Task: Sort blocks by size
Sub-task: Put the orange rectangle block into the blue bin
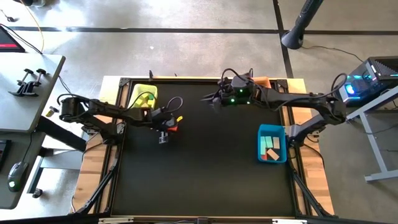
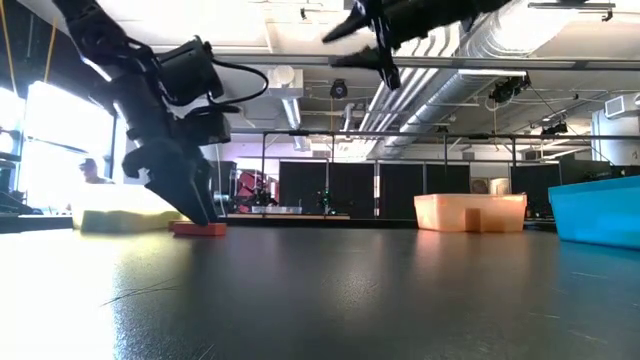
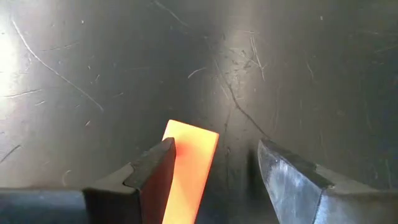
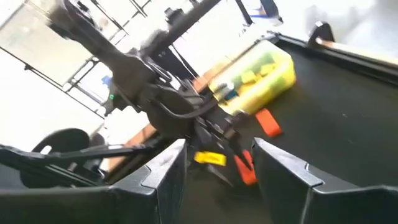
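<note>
High view: a black table (image 1: 205,174) carries three plastic bins. A yellow bin (image 1: 143,95) sits at the far left corner, an orange bin (image 2: 470,212) at the far edge, and a blue bin (image 1: 272,143) holding sorted blocks (image 1: 270,142) against the right edge. The left gripper (image 1: 163,134) is down at the surface just in front of the yellow bin, jaws apart. An orange bar block (image 3: 186,168) lies flat between them, pressed close to one finger (image 3: 152,180) with a clear gap to the other. The right gripper (image 1: 211,99) hangs high above the far middle, jaws apart and empty. A red block (image 1: 173,129) lies just beside the left gripper.

Risk: because the bar sits off-centre, closing could push it sideways or pivot it out of the grasp. The thin, flat bar may also slip under the fingertips, and the nearby block could be nudged.
</note>
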Motion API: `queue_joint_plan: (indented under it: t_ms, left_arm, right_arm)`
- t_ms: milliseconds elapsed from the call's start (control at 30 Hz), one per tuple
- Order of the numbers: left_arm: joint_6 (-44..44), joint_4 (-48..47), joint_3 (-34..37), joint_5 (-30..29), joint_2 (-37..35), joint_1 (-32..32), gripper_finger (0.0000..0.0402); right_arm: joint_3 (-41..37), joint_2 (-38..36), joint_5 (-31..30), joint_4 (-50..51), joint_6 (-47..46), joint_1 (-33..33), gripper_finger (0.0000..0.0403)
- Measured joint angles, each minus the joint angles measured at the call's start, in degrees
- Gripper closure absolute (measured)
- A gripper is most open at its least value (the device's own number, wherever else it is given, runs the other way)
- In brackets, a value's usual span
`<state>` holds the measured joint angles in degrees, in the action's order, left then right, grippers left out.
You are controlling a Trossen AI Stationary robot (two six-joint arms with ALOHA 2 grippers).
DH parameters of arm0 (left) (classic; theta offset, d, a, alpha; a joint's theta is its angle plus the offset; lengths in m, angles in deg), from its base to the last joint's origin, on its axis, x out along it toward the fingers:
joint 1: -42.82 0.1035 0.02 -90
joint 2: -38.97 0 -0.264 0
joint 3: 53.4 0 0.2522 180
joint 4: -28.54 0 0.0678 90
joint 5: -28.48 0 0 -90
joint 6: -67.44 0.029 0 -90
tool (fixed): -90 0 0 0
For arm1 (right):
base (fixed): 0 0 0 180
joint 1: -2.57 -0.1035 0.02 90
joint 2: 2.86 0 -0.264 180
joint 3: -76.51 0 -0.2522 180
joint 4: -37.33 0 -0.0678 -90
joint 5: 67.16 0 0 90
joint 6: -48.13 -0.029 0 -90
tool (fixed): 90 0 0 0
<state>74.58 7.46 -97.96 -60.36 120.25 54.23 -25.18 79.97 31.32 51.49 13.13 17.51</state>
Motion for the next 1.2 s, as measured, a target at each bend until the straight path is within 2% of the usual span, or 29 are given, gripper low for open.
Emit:
queue_joint_plan:
  t_ms: [267, 533, 667, 833, 1033, 1200]
  left_arm:
    - [-0.26, 7.17, 4.81, -3.60, -0.16, -1.14, 0.0196]
    - [0.61, 6.85, 2.96, -2.32, -1.82, -2.65, 0.0204]
    - [2.34, 7.95, 0.42, -3.06, -3.45, -2.72, 0.0204]
    - [5.04, 3.28, 0.10, -3.15, -3.34, -1.46, 0.0183]
    - [11.46, 1.95, 0.03, -2.64, 1.68, 0.23, 0.0150]
    - [13.76, 1.90, -0.34, 1.54, 6.04, 0.15, 0.0158]
  right_arm:
    - [2.96, 0.00, -9.20, 4.69, -3.75, -6.07, 0.0224]
    - [2.98, 0.02, -17.22, 5.21, -5.40, -12.40, 0.0224]
    - [2.98, 0.02, -17.79, 5.46, -6.62, -13.30, 0.0224]
    - [2.98, 0.02, -17.84, 6.92, -7.02, -13.62, 0.0224]
    - [2.98, 0.02, -17.82, 7.23, -6.60, -13.44, 0.0224]
    - [2.98, 0.02, -17.37, 7.37, -7.04, -14.31, 0.0224]
